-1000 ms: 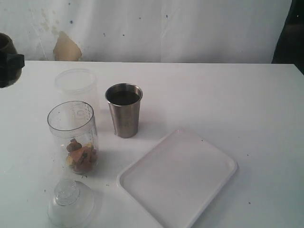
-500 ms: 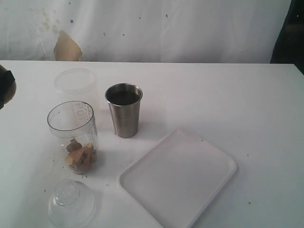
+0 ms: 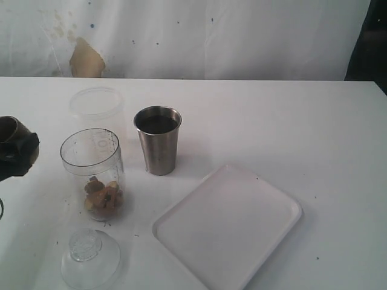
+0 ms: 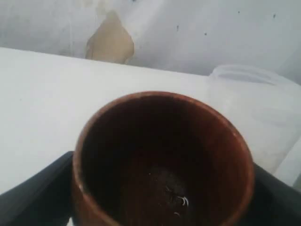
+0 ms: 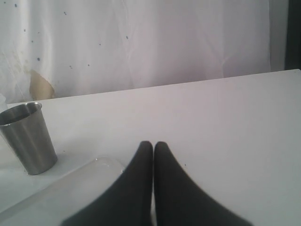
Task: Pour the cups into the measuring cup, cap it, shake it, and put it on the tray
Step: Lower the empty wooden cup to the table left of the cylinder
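Measuring cup (image 3: 92, 174) stands upright on the white table (image 3: 290, 133), its long axis vertical and its open mouth pointing up, with a small heap of brown and orange pieces at its bottom. Nearer than the measuring cup and just in front of it, the clear domed lid (image 3: 89, 257) rests on the table with its short neck up, not touching the cup. To the measuring cup's right and also nearer lies the tray (image 3: 227, 226), flat and turned at an angle. The right gripper (image 5: 153, 146) has its fingers pressed together and is held well above the table, pointing nearly level. Level with the measuring cup, to its left and apart from it, the left gripper (image 3: 13, 154) has its fingers spread wide around the brown-gold cup (image 4: 162, 160), clamping it from both sides; that cup's mouth faces up, with only a few crumbs inside. Beyond the measuring cup to the right stands the steel tumbler (image 3: 158, 140), upright and dark inside. Straight behind the measuring cup sits the frosted cup (image 3: 95, 104). Farthest back, the white wall bears a tan patch (image 3: 84, 60).
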`<action>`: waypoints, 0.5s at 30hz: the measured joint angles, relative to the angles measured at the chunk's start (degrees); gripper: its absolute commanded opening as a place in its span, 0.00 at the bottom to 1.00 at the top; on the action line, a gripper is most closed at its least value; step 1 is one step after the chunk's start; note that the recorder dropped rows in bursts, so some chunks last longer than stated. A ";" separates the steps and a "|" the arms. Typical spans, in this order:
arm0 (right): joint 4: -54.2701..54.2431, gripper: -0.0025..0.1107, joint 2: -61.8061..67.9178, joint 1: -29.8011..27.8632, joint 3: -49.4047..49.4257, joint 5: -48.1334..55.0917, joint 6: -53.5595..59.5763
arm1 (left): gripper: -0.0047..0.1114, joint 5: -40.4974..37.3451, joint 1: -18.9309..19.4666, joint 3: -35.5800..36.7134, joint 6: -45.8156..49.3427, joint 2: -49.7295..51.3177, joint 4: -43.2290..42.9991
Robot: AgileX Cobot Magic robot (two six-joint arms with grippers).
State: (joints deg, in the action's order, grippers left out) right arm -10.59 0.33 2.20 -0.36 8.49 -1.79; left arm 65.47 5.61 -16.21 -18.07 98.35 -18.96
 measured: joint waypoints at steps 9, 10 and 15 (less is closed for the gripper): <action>0.00 0.02 0.00 0.00 0.00 0.00 0.00 | 0.23 0.96 0.00 -4.93 2.26 12.80 -4.72; 0.00 0.02 0.00 0.00 0.00 0.00 0.00 | 0.33 0.96 0.00 -5.43 3.07 13.58 -5.54; 0.00 0.02 0.00 0.00 0.00 0.00 0.00 | 0.64 0.96 0.00 -6.33 4.76 16.16 -7.78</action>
State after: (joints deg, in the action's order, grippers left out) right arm -10.59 0.33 2.20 -0.36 8.49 -1.79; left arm 66.43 5.61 -22.54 -13.31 114.51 -26.73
